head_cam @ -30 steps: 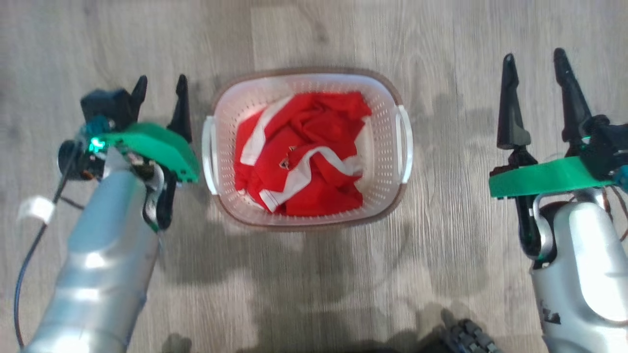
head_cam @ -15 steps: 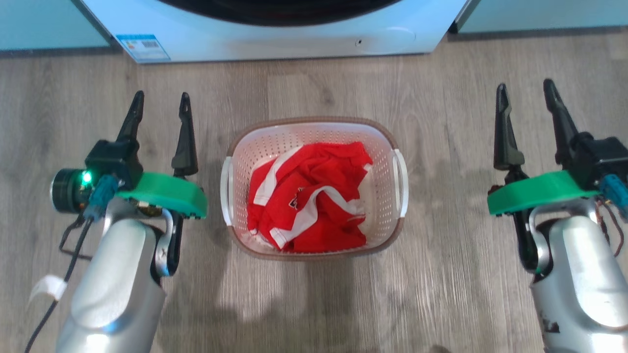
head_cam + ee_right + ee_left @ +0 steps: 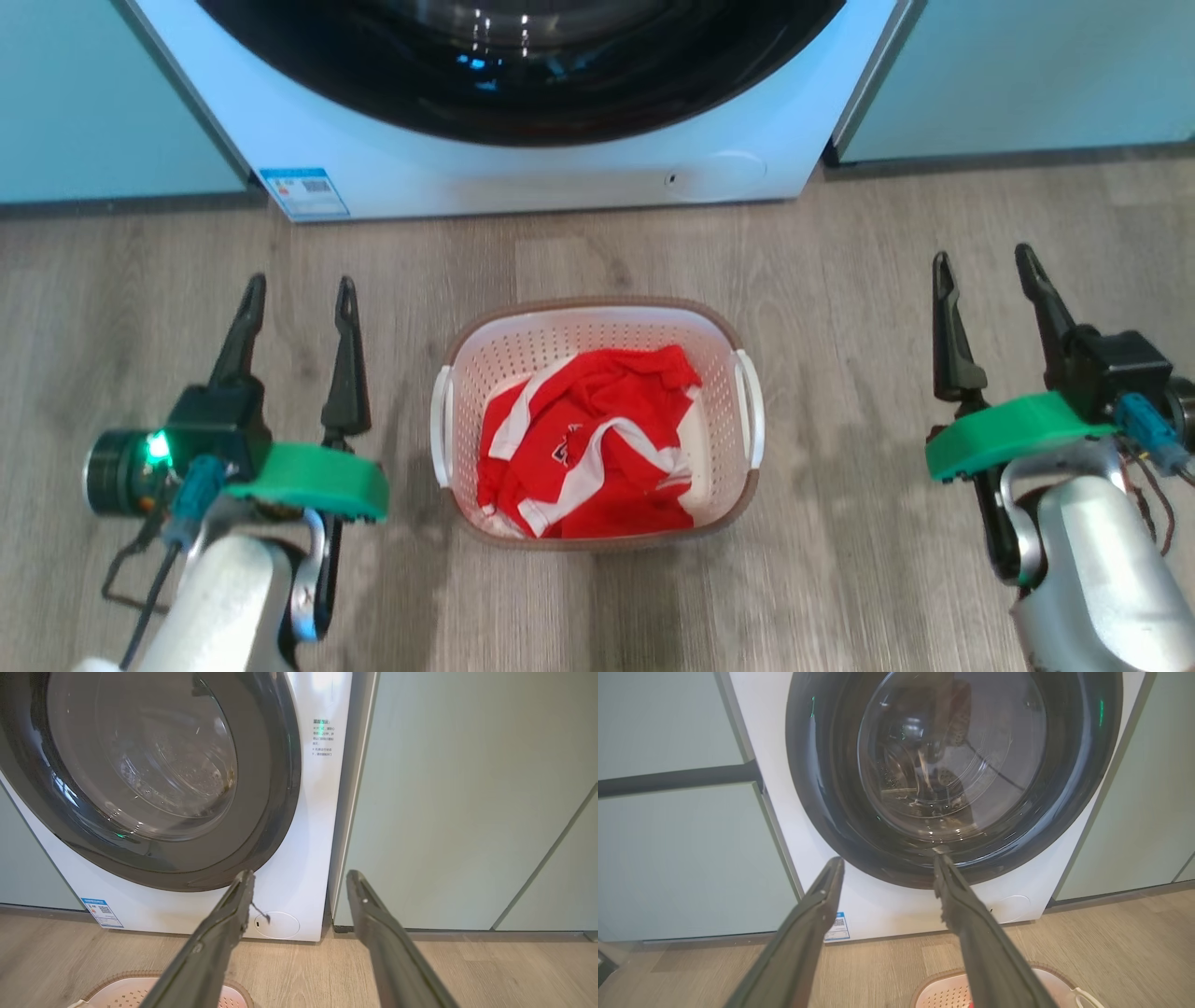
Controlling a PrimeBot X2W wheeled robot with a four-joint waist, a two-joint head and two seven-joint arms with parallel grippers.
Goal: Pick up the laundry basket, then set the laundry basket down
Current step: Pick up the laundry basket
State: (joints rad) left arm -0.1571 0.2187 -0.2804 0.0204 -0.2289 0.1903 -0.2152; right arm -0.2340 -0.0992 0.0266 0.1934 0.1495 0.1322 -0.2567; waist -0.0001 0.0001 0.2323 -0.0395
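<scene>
The laundry basket (image 3: 719, 373), white and perforated with a brown rim band, stands on the wood floor in the middle of the head view, holding a red and white garment (image 3: 583, 443). Its white handles sit on its left and right sides. My left gripper (image 3: 299, 285) is open, a short way left of the basket, touching nothing. Well clear of the basket on the right, my right gripper (image 3: 980, 261) is open too. The basket's rim peeks in at the bottom of the left wrist view (image 3: 941, 989) and of the right wrist view (image 3: 121, 987).
A white front-loading washing machine (image 3: 523, 177) with a dark round door stands just beyond the basket, its door (image 3: 952, 765) shut. Pale green cabinet fronts (image 3: 467, 802) flank it on both sides. Bare wood floor (image 3: 840, 579) surrounds the basket.
The head camera has tilted upward, bringing the washing machine into view. Both grippers have drawn away from the basket's sides and stay open. The basket rests on the floor.
</scene>
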